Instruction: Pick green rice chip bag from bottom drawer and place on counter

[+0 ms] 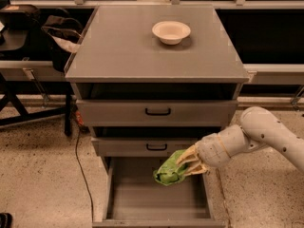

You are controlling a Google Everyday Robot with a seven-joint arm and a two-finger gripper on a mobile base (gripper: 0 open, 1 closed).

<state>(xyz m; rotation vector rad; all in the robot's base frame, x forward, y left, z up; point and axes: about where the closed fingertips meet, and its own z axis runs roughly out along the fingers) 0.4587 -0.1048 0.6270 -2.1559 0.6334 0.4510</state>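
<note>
– Bags go crinkly, right? Where is the green rice chip bag point(168, 171)?
– Over the bottom drawer point(142, 201), near its back right side. It looks soft and scrunched, bright green.
– Who has it?
– The gripper point(191, 161). Its pale pointy fingers are pinched on the bag's right end.
– Which way does the bag point?
– Its long side runs sideways, and the free end dips left and down toward the drawer's flat grey floor. It doesn't touch.
– What else?
– The round white arm point(266, 134) comes in from the right of the drawer. High above the drawer, the smooth grey counter point(118, 51) holds a round cream bowl point(171, 31)
</note>
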